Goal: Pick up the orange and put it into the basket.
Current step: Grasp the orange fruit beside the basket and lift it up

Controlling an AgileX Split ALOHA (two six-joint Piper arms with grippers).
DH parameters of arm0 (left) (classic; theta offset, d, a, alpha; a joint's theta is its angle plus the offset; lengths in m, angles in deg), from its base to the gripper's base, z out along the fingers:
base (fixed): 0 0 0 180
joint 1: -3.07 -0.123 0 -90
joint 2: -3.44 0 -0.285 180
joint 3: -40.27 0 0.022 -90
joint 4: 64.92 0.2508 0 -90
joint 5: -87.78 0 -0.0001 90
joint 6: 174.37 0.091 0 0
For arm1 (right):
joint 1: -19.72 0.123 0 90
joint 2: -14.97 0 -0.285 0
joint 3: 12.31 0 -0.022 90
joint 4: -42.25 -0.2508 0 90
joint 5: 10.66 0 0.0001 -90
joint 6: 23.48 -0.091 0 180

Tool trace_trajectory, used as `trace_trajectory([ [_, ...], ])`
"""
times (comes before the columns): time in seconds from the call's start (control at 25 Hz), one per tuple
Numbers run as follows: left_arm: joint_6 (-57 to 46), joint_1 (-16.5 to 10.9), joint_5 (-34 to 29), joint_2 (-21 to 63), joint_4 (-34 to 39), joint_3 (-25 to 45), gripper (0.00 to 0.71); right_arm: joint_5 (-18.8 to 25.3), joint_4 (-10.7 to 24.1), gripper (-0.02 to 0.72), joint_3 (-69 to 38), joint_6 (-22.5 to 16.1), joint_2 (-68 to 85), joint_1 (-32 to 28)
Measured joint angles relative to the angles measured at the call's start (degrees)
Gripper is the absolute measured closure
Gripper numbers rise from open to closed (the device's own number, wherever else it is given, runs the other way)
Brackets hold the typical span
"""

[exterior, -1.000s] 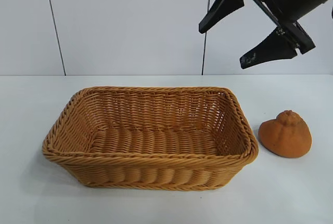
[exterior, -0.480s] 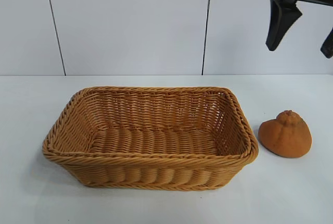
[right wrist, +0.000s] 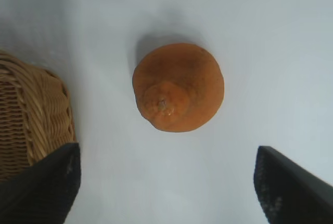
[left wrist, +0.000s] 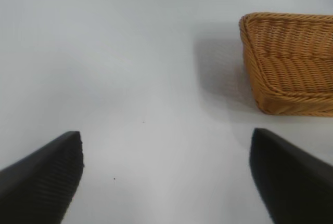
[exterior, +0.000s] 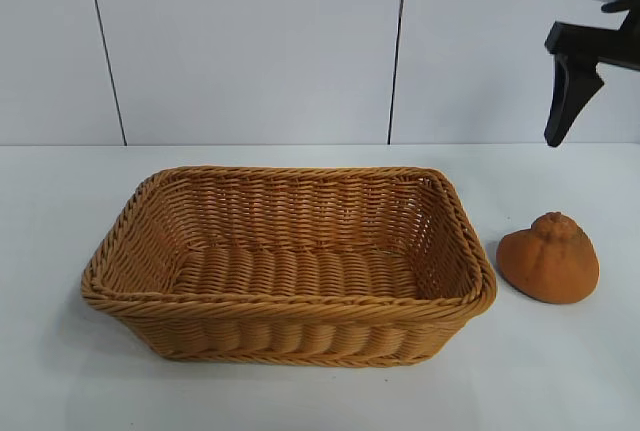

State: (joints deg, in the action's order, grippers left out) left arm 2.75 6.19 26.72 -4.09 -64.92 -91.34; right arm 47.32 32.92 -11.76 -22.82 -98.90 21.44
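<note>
Wicker basket (exterior: 288,263) just beside orange (exterior: 549,258), right pincer (right wrist: 166,182) wide overhead, left pincer (left wrist: 166,174) wide.

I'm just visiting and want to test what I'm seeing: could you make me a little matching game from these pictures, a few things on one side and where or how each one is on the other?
Things:
1. orange
2. basket
3. right tool
4. left tool

Places or states:
A. open, over bare table with the basket's corner off to one side
B. empty, in the middle of the table
C. on the table just right of the basket, knob up
D. open, high above the orange

Pairs: 1-C, 2-B, 3-D, 4-A
</note>
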Motion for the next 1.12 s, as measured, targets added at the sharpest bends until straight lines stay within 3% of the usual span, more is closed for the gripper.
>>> trace_trajectory([
  [0.56, 0.00, 0.00, 0.00, 0.00, 0.00, 0.00, 0.091, -6.13, -0.69, 0.104, 0.00, 0.02, -13.92, 0.00],
  [0.6, 0.00, 0.00, 0.00, 0.00, 0.00, 0.00, 0.091, -6.17, -0.69, 0.126, 0.05, 0.02, -13.92, 0.00],
  [0.72, 0.00, 0.00, 0.00, 0.00, 0.00, 0.00, 0.091, -6.03, -0.88, 0.282, 0.08, 0.02, -13.92, 0.00],
  [0.76, 0.00, 0.00, 0.00, 0.00, 0.00, 0.00, 0.091, -5.91, -0.88, 0.370, 0.08, 0.02, -13.92, 0.00],
  [0.8, 0.00, 0.00, 0.00, 0.00, 0.00, 0.00, 0.091, -5.20, -0.88, 0.564, 0.13, 0.02, -13.92, 0.00],
  [0.84, 0.00, 0.00, 0.00, 0.00, 0.00, 0.00, 0.091, -4.61, -0.88, 0.650, 0.21, 0.02, -13.81, 0.00],
  [0.88, 0.00, 0.00, 0.00, 0.00, 0.00, 0.00, 0.091, -4.30, -0.88, 0.682, 0.21, 0.02, -13.52, 0.00],
  [1.12, 0.00, 0.00, 0.00, 0.00, 0.00, 0.00, 0.091, -3.62, -1.13, 0.681, 0.21, 0.93, -8.86, 0.00],
])
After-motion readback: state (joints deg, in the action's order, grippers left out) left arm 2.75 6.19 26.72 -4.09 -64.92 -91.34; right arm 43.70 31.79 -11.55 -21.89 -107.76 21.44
